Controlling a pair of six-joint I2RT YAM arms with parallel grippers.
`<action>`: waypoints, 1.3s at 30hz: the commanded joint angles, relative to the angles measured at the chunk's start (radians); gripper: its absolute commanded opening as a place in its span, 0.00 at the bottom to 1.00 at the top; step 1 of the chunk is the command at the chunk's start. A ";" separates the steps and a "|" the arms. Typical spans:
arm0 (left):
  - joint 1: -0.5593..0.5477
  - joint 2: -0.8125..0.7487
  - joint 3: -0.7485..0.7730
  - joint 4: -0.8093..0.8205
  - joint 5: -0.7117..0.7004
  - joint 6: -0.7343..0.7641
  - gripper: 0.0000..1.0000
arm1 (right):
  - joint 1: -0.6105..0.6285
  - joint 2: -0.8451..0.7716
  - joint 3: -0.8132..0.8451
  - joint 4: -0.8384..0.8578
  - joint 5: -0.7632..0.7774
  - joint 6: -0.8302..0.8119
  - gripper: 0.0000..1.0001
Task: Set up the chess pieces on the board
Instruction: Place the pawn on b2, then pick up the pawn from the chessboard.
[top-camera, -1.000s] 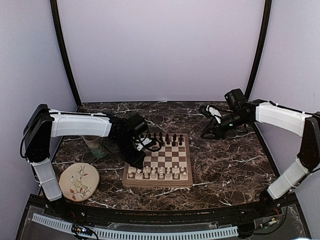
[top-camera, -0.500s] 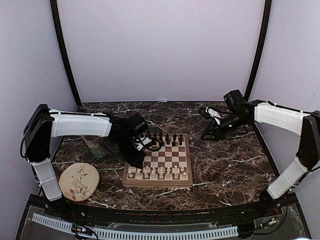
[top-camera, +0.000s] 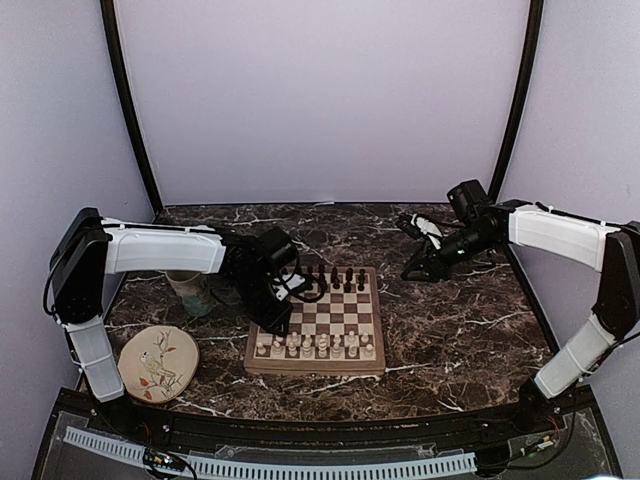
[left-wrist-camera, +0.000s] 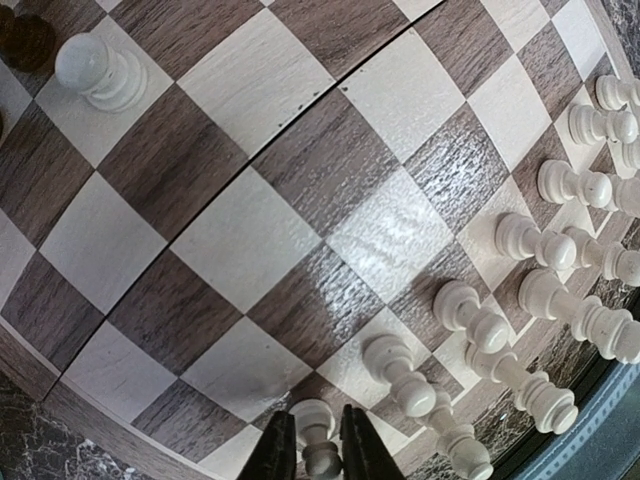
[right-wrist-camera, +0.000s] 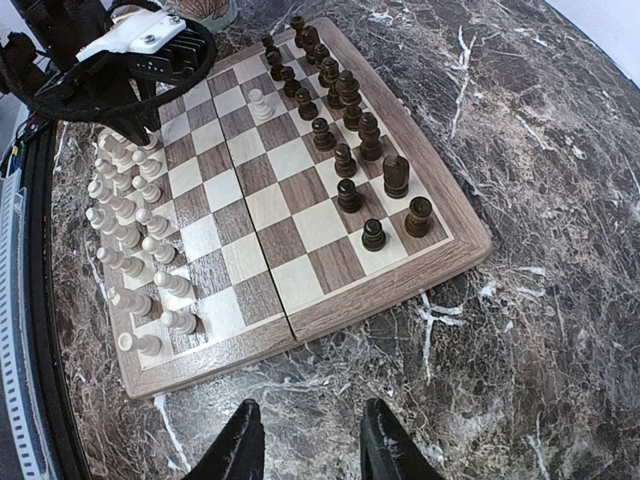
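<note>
**A:** So where do the chess pieces (top-camera: 318, 345) stand right now?

**B:** On the board (top-camera: 340, 312), mid-table between the arms. The cream ones (right-wrist-camera: 130, 230) fill two rows on the near side and the dark ones (right-wrist-camera: 345, 150) line the far side. One cream pawn (right-wrist-camera: 258, 103) stands alone close to the dark rows, probably off its home square.

**A:** And the left gripper (left-wrist-camera: 316, 466)?

**B:** It's low over the board's left edge. Its fingers (left-wrist-camera: 275, 450) are opening away from a white pawn (left-wrist-camera: 312, 420) on both sides. I'd judge it has just let go of the pawn at the end of the pawn row.

**A:** Why is the right gripper (right-wrist-camera: 312, 445) off to the side?

**B:** Likely to keep clear. It hangs above the marble table (right-wrist-camera: 560, 200) to the right of the board, with its jaws spread and nothing between them.

**A:** What can't you make out?

**B:** The pawn's base is in view, standing on the board, but from above, the left arm (top-camera: 160, 250) covers that corner, and the mug (top-camera: 188, 290) behind it shows only partly. In that view the pieces are too small to name by type.
</note>
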 joint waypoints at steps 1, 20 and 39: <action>-0.007 0.001 0.017 -0.007 0.003 0.001 0.20 | -0.002 0.006 0.016 -0.006 -0.009 -0.014 0.34; -0.005 0.035 0.195 0.067 -0.252 -0.045 0.29 | -0.002 0.000 0.016 -0.011 -0.003 -0.019 0.34; -0.004 0.204 0.331 0.060 -0.346 -0.034 0.30 | -0.002 -0.005 0.017 -0.019 0.001 -0.029 0.34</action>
